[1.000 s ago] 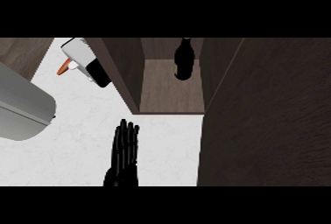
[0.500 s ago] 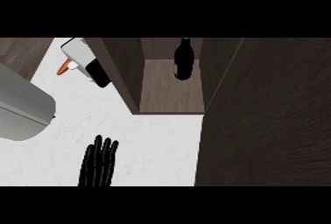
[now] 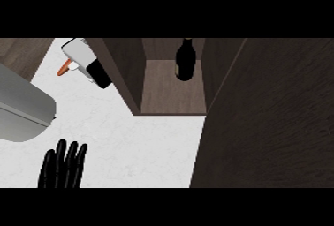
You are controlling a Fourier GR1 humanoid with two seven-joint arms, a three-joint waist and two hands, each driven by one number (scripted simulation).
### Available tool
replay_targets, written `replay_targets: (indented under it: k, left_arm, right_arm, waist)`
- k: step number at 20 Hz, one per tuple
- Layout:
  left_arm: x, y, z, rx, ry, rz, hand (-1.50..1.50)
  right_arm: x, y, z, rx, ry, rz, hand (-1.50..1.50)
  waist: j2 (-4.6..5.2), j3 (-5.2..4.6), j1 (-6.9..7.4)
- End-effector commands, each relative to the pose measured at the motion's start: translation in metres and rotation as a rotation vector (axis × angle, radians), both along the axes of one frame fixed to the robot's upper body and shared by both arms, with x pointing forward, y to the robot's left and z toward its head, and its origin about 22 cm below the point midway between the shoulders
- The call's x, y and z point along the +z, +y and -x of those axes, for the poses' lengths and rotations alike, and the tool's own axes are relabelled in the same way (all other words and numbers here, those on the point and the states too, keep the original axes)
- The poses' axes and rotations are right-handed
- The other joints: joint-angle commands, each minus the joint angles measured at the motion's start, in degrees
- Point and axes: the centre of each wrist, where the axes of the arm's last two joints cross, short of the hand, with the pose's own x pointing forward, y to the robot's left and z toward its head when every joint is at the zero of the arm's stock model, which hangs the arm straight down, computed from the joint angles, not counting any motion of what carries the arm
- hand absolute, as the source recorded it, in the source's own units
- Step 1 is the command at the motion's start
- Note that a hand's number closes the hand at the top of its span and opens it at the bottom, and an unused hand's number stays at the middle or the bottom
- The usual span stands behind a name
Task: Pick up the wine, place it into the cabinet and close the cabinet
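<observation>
The largest thing in view is the dark wooden cabinet door [image 3: 274, 119], a broad panel that fills the right side of the frame from the upper edge down to the lower edge and stands swung open. Next comes the white counter [image 3: 137, 141], spreading across the middle and lower left of the frame. Above it, in the upper middle, the open cabinet [image 3: 171, 95] shows its brown floor and side walls. A big grey rounded appliance [image 3: 20, 110] bulges in from the left edge, resting on the counter. In the lower left, the left hand [image 3: 63, 165] rises from the bottom edge with its black fingers straight and spread slightly, pointing upward; it holds nothing and touches nothing, and lies well apart from the cabinet. The wine [image 3: 185, 59], a dark bottle, stands upright inside the cabinet toward its back, in the upper middle of the frame. In the upper left sits a small white and black object [image 3: 88, 62] just beside the cabinet's left wall, with a little orange piece [image 3: 62, 69] at its left side. The right hand does not show anywhere.
</observation>
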Motion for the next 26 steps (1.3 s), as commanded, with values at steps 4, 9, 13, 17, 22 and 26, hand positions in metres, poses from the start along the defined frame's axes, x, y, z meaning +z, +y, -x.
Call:
replay_targets:
  k: [4, 9, 13, 17, 22, 26]
  left_arm:
    - [0.017, 0.042, -0.001, 0.04, -0.023, -0.001, -1.5]
    - [0.026, 0.055, 0.002, 0.057, -0.002, 0.018, -1.5]
    - [0.032, 0.085, 0.007, 0.074, -0.006, -0.013, -1.5]
    - [0.023, 0.1, 0.006, 0.075, -0.011, -0.028, -1.5]
    - [0.031, 0.119, 0.007, 0.071, -0.009, -0.032, -1.5]
    - [0.028, 0.13, -0.005, 0.047, -0.008, -0.027, -1.5]
  right_arm:
    - [0.015, 0.019, 0.034, 0.216, -0.033, -0.047, 1.5]
    - [0.024, 0.031, 0.054, 0.321, -0.052, -0.022, 1.5]
    - [0.029, 0.049, 0.061, 0.352, -0.049, -0.047, 1.5]
    - [0.03, 0.066, 0.066, 0.371, -0.022, -0.076, 1.5]
    - [0.031, 0.084, 0.071, 0.322, -0.023, -0.107, 1.5]
    - [0.024, 0.108, 0.062, 0.301, -0.075, -0.085, 1.5]
  waist:
    - [-0.14, -0.03, 0.42]
    - [-0.25, -0.03, -0.03]
    - [-0.48, -0.1, 0.39]
    - [-0.43, -0.14, 0.0]
    - [-0.52, -0.17, 0.42]
    - [-0.24, -0.19, 0.37]
